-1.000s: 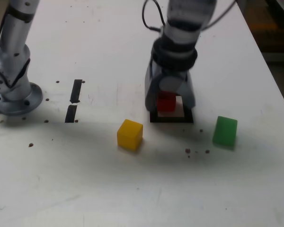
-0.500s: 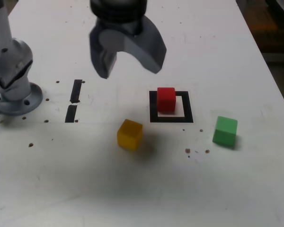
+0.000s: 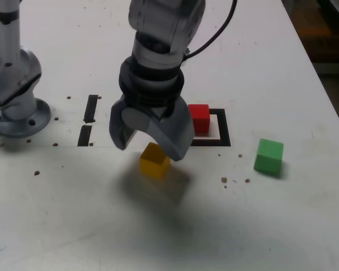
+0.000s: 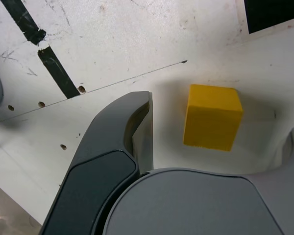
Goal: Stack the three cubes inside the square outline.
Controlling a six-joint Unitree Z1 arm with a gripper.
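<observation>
The gripper [image 3: 150, 145] hangs with its jaws spread wide and nothing between them, poised just above the yellow cube [image 3: 155, 160]; the wrist view shows that cube [image 4: 211, 116] lying free on the table [image 3: 158, 226] in the gap between the jaws, touched by neither. A second ago the same gripper stood over the square outline [image 3: 219, 135] with the red cube [image 3: 199, 118] between its jaws; since then it has lifted off and swung toward the exterior view's left, so the red cube now sits alone inside the outline, toward its far left part. That reads as the first block placed and the second being lined up for a grasp. The green cube [image 3: 269, 156] rests untouched well to the exterior view's right of the outline, slightly nearer. Two short black tape strips [image 3: 88, 121] lie to the left, beside the arm's base [image 3: 14, 107].
</observation>
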